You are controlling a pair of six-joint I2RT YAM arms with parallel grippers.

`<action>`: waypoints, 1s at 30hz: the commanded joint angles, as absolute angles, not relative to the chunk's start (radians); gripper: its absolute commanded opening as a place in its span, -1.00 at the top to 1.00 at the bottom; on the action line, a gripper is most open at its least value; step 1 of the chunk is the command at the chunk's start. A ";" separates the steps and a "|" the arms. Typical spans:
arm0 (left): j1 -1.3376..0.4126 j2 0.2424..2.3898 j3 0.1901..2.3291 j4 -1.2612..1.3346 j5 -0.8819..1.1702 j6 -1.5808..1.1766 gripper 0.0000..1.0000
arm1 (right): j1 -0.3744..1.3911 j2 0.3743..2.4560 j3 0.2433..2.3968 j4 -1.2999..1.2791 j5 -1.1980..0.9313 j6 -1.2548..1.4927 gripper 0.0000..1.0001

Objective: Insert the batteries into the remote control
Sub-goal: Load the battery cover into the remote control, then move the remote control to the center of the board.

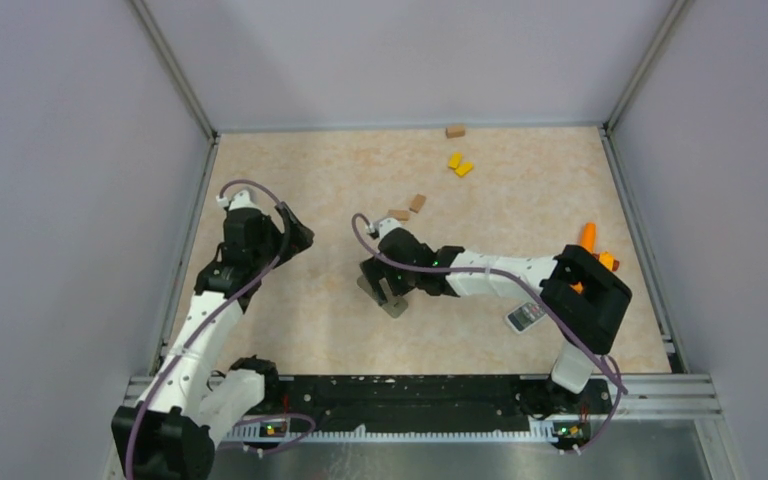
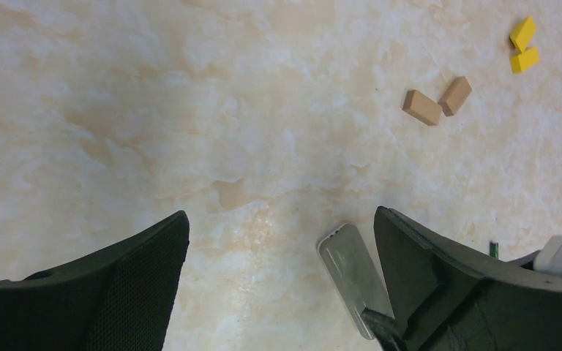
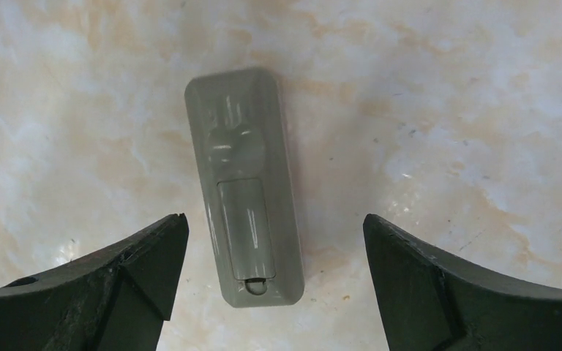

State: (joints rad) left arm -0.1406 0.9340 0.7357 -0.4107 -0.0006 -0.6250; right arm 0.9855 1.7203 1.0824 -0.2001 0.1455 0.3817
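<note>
Your left arm point(image 1: 200, 320) rises from its base at the near left and reaches forward. Its wrist is bent so that the left gripper point(image 2: 279, 219) tilts toward the centre, and its two dark fingers point(image 2: 139, 278) stand wide apart. Your right arm point(image 1: 505, 272) folds at the elbow on the right side and stretches leftward, low. The right gripper point(image 3: 274, 223) points down at a slant, jaws spread wide and closed on nothing.

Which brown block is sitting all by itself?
The brown block farthest back, behind the yellow blocks. The other two brown blocks lie touching each other, nearer the middle.
</note>
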 commanded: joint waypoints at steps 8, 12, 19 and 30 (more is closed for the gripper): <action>-0.114 0.881 0.759 -0.495 -0.075 -0.626 -0.97 | 1.075 1.818 1.137 -0.231 0.144 0.136 -0.76; -0.112 0.892 0.767 -0.497 -0.075 -0.604 -0.97 | 1.075 1.845 1.147 -0.240 0.178 0.178 -0.48; -0.111 0.891 0.762 -0.495 -0.050 -0.593 -0.97 | 1.044 1.842 1.177 -0.281 0.346 0.353 0.16; -0.111 0.900 0.767 -0.491 -0.040 -0.572 -0.97 | 0.746 1.729 1.124 -0.292 0.505 0.639 0.33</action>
State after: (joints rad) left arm -0.1173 0.8948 0.7425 -0.5018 -0.0517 -0.5941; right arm 0.8387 1.7939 1.1194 -0.2935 0.3996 0.5186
